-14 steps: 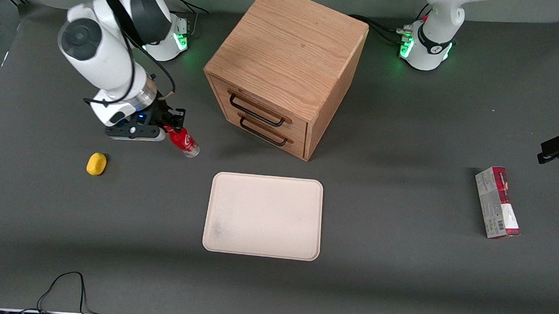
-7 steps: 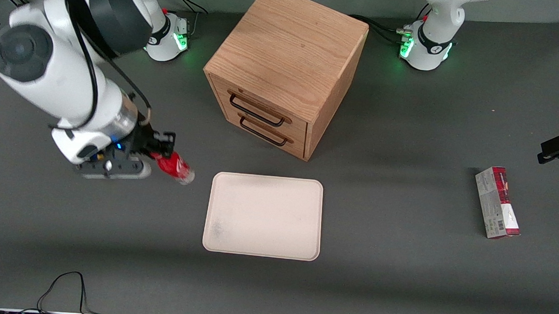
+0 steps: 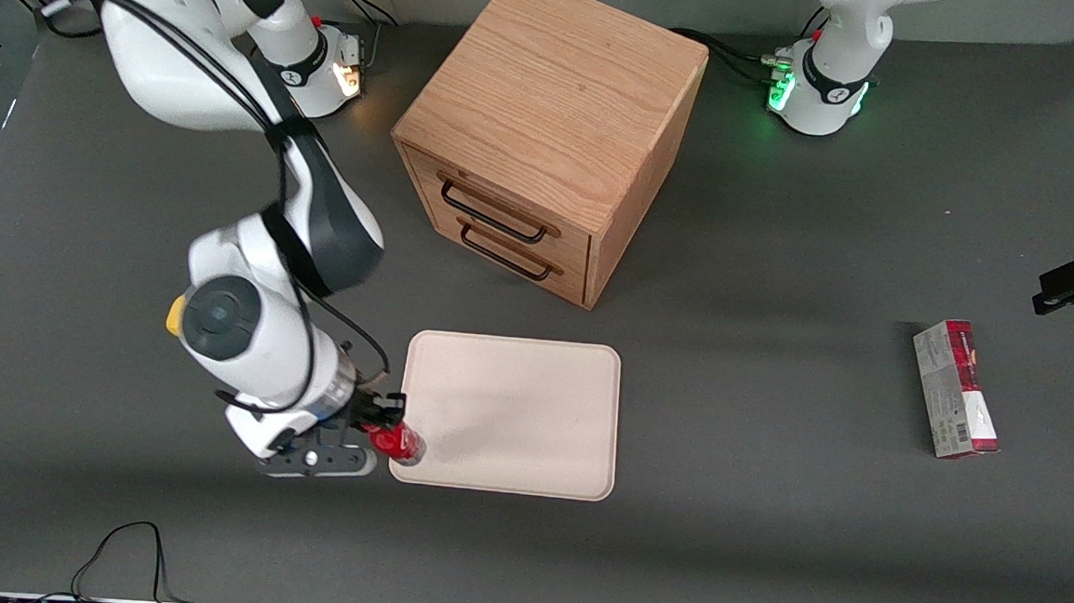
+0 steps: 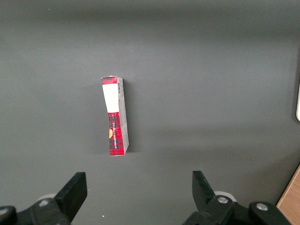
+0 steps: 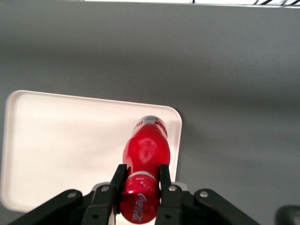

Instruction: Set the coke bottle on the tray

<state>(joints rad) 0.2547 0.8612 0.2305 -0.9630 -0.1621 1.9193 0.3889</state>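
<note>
Now over the tray's (image 3: pixel 531 404) corner, coke bottle (image 3: pixel 400 443) clenched in claw (image 3: pixel 378 427), cap visible.

Even, diffuse overhead light falls on the matte table (image 3: pixel 765 539), giving soft-edged shadows: a broad one beside the wooden cabinet (image 3: pixel 547 134), a faint band near the front edge. The coke bottle (image 5: pixel 145 154), shut in the claw (image 5: pixel 140 183), carries a soft white sheen. The tray (image 5: pixel 70 140) looks nearly overexposed. Focus is sharp throughout.
</note>
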